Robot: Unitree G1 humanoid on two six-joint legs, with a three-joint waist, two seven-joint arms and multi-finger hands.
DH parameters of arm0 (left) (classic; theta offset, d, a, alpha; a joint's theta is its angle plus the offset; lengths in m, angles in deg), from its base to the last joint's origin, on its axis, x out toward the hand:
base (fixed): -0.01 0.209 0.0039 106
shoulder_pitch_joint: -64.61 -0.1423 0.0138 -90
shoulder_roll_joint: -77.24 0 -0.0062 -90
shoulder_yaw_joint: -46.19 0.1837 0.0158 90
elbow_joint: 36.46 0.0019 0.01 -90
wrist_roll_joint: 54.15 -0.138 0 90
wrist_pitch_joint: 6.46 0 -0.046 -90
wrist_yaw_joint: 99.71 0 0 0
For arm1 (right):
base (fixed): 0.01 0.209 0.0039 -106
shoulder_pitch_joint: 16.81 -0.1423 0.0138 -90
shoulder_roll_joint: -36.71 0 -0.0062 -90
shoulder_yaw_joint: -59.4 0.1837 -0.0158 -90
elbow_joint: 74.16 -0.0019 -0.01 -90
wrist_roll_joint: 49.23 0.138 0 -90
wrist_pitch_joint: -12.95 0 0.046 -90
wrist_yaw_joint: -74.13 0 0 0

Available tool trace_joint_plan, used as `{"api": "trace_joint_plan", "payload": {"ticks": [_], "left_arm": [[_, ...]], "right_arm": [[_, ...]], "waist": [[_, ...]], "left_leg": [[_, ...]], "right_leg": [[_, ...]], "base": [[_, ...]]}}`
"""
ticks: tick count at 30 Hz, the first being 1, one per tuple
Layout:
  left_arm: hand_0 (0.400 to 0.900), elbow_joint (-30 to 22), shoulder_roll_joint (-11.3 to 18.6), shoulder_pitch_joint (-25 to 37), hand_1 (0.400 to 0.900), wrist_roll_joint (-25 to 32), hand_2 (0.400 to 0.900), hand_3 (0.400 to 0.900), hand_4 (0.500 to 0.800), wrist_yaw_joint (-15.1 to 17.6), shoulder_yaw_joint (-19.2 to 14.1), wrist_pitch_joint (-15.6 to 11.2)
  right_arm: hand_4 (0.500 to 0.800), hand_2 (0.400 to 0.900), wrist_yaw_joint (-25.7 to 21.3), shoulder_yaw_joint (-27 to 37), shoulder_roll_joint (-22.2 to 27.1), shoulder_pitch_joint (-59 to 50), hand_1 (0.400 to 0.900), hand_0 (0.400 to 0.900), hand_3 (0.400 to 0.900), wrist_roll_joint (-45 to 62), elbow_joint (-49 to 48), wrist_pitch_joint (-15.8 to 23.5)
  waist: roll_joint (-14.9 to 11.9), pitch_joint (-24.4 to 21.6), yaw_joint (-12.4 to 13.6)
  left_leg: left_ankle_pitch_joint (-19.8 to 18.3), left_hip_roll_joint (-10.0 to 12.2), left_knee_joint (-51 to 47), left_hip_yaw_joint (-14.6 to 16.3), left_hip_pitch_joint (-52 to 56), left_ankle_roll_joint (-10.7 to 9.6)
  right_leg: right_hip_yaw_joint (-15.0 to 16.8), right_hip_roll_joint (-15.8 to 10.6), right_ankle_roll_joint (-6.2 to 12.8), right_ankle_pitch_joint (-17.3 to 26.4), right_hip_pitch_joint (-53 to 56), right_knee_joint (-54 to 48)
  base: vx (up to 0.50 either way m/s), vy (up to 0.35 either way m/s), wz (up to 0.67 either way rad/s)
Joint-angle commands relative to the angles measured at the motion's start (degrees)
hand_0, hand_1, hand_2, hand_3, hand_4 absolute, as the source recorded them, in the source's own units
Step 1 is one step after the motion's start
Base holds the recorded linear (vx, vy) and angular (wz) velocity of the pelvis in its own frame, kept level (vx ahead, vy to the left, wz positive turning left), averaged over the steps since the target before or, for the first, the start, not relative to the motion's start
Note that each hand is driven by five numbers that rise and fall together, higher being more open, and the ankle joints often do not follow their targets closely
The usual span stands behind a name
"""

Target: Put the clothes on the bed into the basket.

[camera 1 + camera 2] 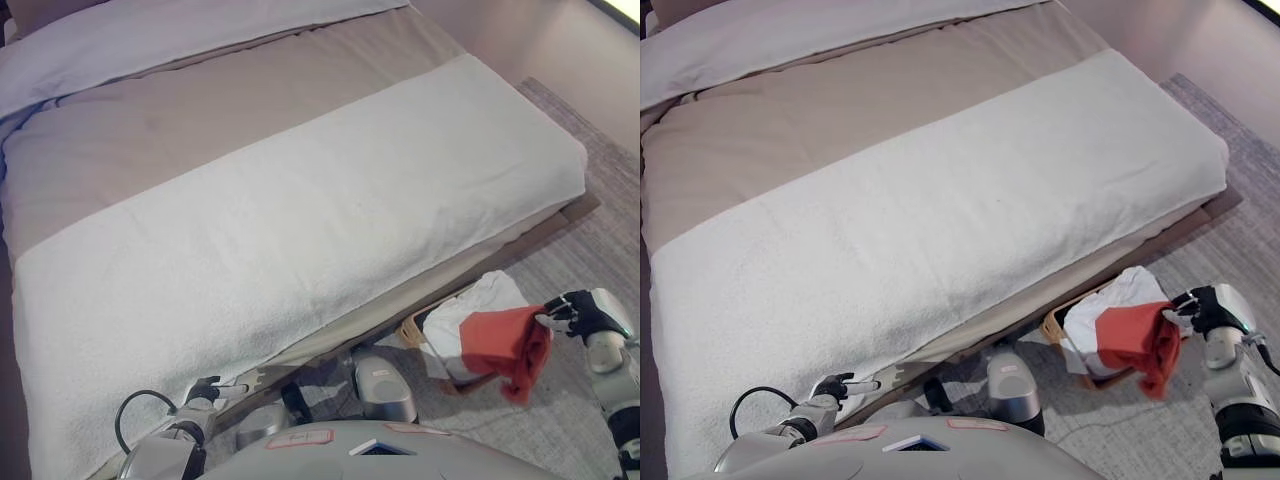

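My right hand [580,312] is shut on a red cloth [512,345] and holds it hanging over the right side of a woven basket [418,330] on the floor by the bed. White clothes [478,303] fill the basket; they also show in the right eye view [1118,300]. My left hand [207,392] shows low at the bed's near edge, fingers relaxed and empty. The bed [300,220] carries a white blanket and a beige cover, with no loose clothes in sight on it.
A grey carpet [590,240] lies to the right of the bed, around the basket. A pale wall [560,40] stands at the far right. A lilac sheet [150,40] covers the head of the bed.
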Motion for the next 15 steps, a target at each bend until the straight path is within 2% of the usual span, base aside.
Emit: {"api": "trace_joint_plan", "payload": {"ticks": [1,2,7,15], "left_arm": [[0.9,0.41,3.99,2.03,0.9,-0.9,0.9,0.9,0.8,1.3,1.3,-0.56],[0.9,0.41,3.99,2.03,0.9,-0.89,0.9,0.9,0.8,1.31,1.17,-0.56],[0.9,1.2,3.84,2.31,0.9,-0.27,0.9,0.9,0.8,1.5,2.58,-0.46],[0.9,2.76,3.32,1.44,0.9,-0.09,0.9,0.9,0.8,2.04,2.25,-0.28]], "right_arm": [[0.574,0.524,-5.34,-2.3,4.2,-14.6,0.524,0.524,0.524,-1.63,3.99,0.7],[0.8,0.9,-5.42,-2.6,4.17,-14.95,0.9,0.9,0.9,-1.58,4.26,0.79],[0.8,0.9,-4.14,-8.6,1.93,-23.28,0.9,0.9,0.9,1.05,14.98,0.19],[0.8,0.9,-4.88,-10.88,1.85,-26.77,0.9,0.9,0.9,-0.88,16.66,-0.11]], "waist": [[1.38,0.95,4.08],[1.38,0.99,3.92],[1.94,0.76,5.68],[2.1,0.94,6.75]], "left_leg": [[-1.27,-0.4,0.88,-7.45,-1.99,-0.67],[-1.26,-0.4,0.88,-7.49,-1.99,-0.67],[-0.82,-0.54,0.8,-9.16,-2.52,-0.87],[-0.25,-0.85,0.71,-10.59,-3.18,-0.86]], "right_leg": [[-0.48,-0.47,0.98,-0.51,0.41,7.62],[-0.52,-0.48,0.98,-0.51,0.44,7.6],[-2.09,-1.21,0.51,-0.58,1.21,7.0],[-3.43,-1.84,0.24,-0.41,1.61,6.89]], "base": [[-0.02,-0.039,0.22],[-0.02,-0.035,0.25],[-0.02,-0.031,0.23],[-0.01,-0.014,0.12]]}}
